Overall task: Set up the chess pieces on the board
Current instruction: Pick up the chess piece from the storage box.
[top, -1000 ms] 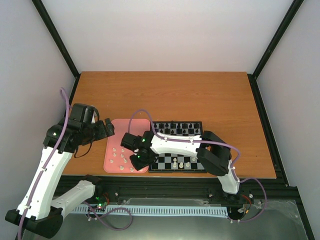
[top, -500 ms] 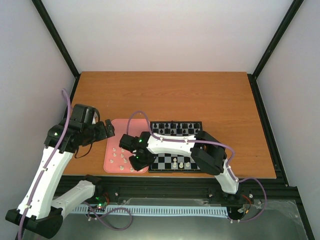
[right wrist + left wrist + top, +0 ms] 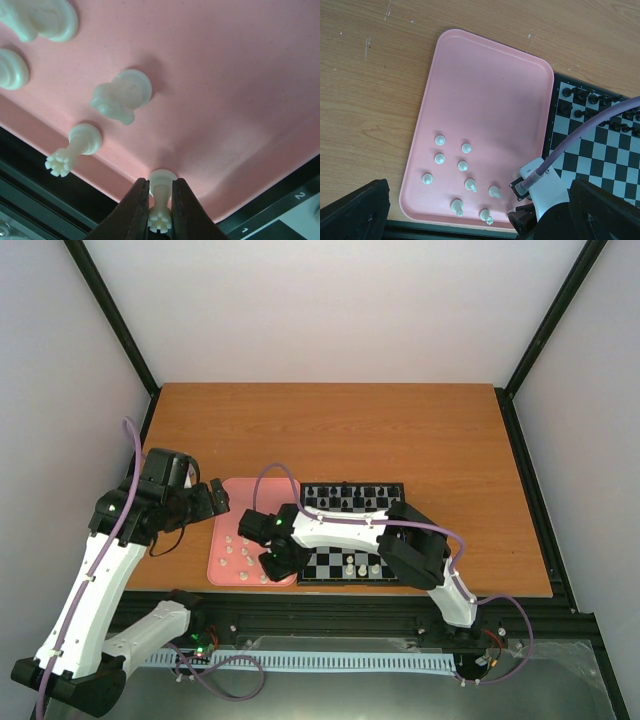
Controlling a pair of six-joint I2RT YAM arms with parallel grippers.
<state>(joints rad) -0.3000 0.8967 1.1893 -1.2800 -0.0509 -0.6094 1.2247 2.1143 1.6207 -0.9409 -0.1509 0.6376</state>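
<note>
My right gripper is shut on a cream-white crowned piece at the near right corner of the pink tray; the piece's base touches the tray. In the top view this gripper is over that corner. Several cream-white pieces stand or lie on the near part of the tray. The board lies right of the tray, with black pieces on its far rows and a few white pieces near its front. My left gripper hovers open above the tray's left side.
The tray's raised rim and a black rail below it lie just beyond the held piece. A knight-like piece and another crowned piece lie close to the left of it. My right arm stretches across the board.
My right gripper has moved slightly down at the tray's near right corner. The left arm has not moved.
</note>
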